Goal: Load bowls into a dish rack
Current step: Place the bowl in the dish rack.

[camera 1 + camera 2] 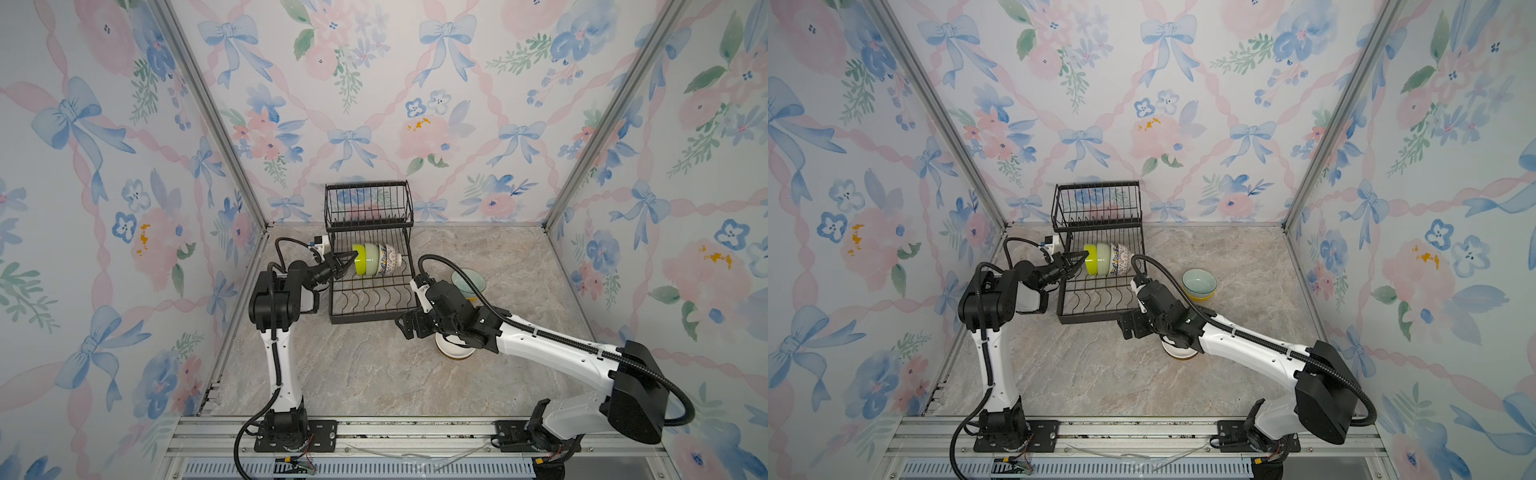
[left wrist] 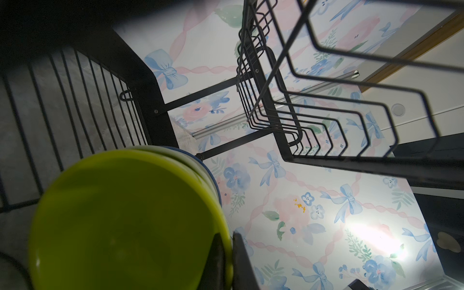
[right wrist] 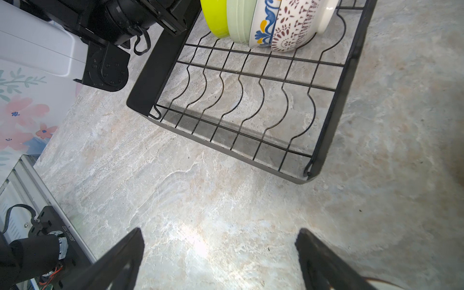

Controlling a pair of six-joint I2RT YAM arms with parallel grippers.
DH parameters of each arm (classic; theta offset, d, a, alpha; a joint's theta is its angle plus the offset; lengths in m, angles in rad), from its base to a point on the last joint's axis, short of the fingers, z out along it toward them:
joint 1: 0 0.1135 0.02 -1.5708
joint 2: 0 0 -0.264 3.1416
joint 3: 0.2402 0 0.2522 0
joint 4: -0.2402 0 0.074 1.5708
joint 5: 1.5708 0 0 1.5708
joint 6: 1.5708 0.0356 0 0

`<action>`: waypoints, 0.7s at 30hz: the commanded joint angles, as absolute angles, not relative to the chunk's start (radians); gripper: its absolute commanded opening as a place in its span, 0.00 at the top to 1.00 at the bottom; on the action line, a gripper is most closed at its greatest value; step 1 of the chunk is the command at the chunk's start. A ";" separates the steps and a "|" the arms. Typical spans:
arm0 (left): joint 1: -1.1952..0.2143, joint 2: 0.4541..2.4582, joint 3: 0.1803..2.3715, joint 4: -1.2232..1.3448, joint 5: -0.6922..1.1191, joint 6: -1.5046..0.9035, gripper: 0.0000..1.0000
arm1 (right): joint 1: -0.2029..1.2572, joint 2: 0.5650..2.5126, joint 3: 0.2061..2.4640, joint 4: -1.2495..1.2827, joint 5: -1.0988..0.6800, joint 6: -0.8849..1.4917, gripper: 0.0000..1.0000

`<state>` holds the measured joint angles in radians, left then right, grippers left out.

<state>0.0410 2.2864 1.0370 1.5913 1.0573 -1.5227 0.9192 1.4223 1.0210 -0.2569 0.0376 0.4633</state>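
Note:
The black wire dish rack [image 1: 361, 320] [image 1: 1092, 318] [image 3: 226, 148] stands at the back of the table. On edge in its lower tray stand a lime green bowl [image 1: 360, 259] [image 1: 1093, 259] [image 2: 125, 226] [image 3: 216, 17], a pale green bowl [image 1: 371, 259] [image 3: 238, 22], a blue-patterned white bowl [image 1: 386, 258] [image 3: 263, 32] and a lattice-patterned bowl [image 3: 293, 27]. My left gripper [image 1: 351, 259] [image 1: 1081, 259] [image 2: 229, 236] is shut on the lime green bowl's rim. My right gripper [image 1: 405, 324] [image 1: 1127, 326] [image 3: 219, 231] hangs open over bare table by the rack's near right corner.
A pale teal bowl [image 1: 467, 280] [image 1: 1199, 280] sits nested in a yellow bowl [image 1: 471, 296] right of the rack. A white bowl [image 1: 453, 353] [image 1: 1177, 353] lies partly hidden under my right arm. The rack's raised basket [image 1: 368, 203] stands behind the stacked bowls.

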 commanded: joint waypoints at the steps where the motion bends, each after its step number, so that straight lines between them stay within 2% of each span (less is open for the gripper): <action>1: 0.034 2.408 0.984 1.723 1.140 -1.585 1.00 | 0.934 1.431 1.051 -0.248 0.047 0.461 0.04; 21: 0.060 2.440 0.906 1.670 1.136 -1.540 1.00 | 0.953 1.452 1.053 -0.231 0.045 0.466 0.04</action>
